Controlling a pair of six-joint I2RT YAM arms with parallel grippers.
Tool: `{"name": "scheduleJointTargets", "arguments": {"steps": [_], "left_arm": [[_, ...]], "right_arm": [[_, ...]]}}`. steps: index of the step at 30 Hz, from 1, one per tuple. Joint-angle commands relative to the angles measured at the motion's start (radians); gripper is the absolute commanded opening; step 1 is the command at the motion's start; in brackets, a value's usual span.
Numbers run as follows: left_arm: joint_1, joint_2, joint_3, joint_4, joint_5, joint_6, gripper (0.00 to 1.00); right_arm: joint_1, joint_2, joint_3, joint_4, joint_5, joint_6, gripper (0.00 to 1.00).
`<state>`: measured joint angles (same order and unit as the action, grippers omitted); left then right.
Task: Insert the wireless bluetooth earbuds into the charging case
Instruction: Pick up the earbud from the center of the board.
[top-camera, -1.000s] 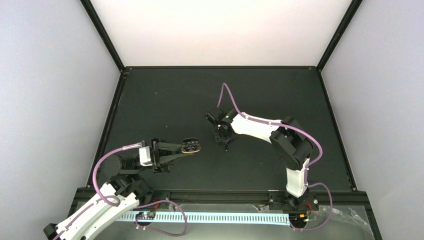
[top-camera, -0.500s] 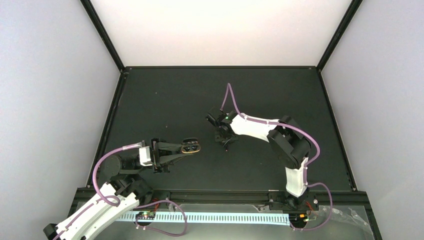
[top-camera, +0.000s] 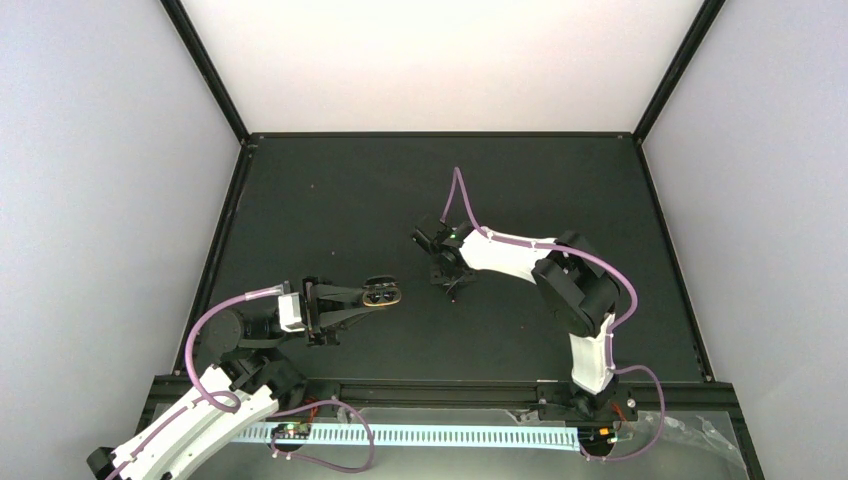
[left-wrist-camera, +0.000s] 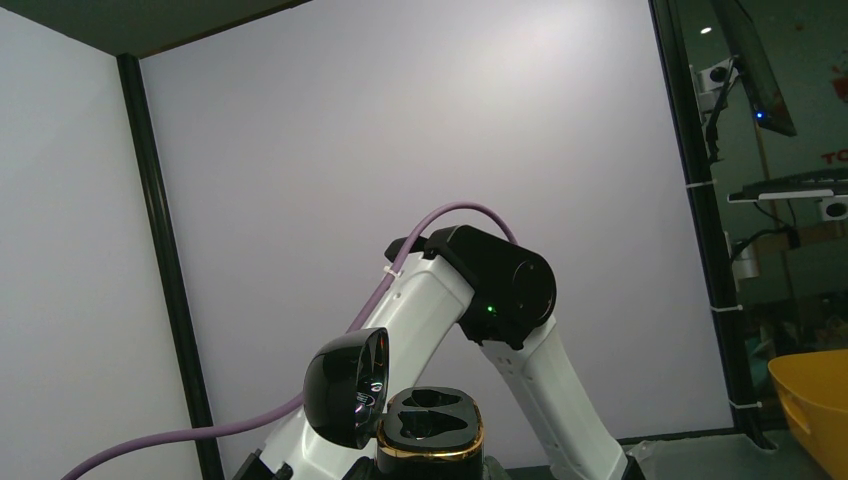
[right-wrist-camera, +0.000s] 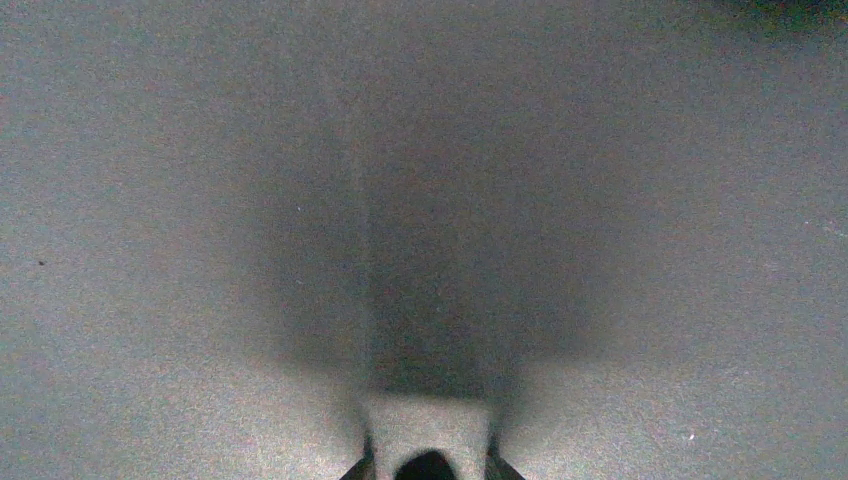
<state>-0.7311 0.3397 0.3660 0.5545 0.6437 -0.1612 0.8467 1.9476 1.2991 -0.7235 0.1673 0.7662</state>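
I'm watching the dark bench from above. The left arm is reaching in from the near left corner, and the right arm is folding over towards the middle. The left fingers are lying low and pointing right, and they're clamping the charging case at their tip, above the bench and left of centre. On the left wrist camera the case is standing upright with its gold rim showing. Its glossy dark lid is hanging open to the left, and the two sockets are facing up. The right fingers are pointing down close to the bench, near the case but apart from it. Their own camera is blurring badly. I'm seeing a small dark rounded blob between the tips at the bottom edge, and I can't tell whether they're gripping it or whether it's an earbud.
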Motion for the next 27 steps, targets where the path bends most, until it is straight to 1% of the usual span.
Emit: {"name": "scheduleJointTargets", "arguments": {"steps": [1,7,10,16,18,27], "left_arm": [[-0.007,-0.007,0.024,0.040,0.016,-0.016,0.02],[-0.007,-0.011,0.022,0.043,0.018,-0.021,0.01],[-0.008,-0.014,0.022,0.045,0.019,-0.023,0.01],[-0.007,-0.016,0.022,0.049,0.021,-0.028,0.02],[-0.008,-0.018,0.022,0.050,0.022,-0.027,0.02],[-0.007,-0.016,0.022,0.052,0.023,-0.032,0.02]], "right_arm": [[0.009,0.019,-0.027,-0.017,0.020,0.020,0.27],[0.018,0.020,-0.035,-0.029,-0.001,0.020,0.28],[0.020,0.017,-0.035,-0.039,0.000,0.022,0.29],[0.020,0.010,-0.033,-0.057,0.011,0.018,0.29],[0.020,0.012,-0.032,-0.060,0.011,0.017,0.27],[0.028,0.005,-0.047,-0.055,-0.001,0.020,0.12]]}}
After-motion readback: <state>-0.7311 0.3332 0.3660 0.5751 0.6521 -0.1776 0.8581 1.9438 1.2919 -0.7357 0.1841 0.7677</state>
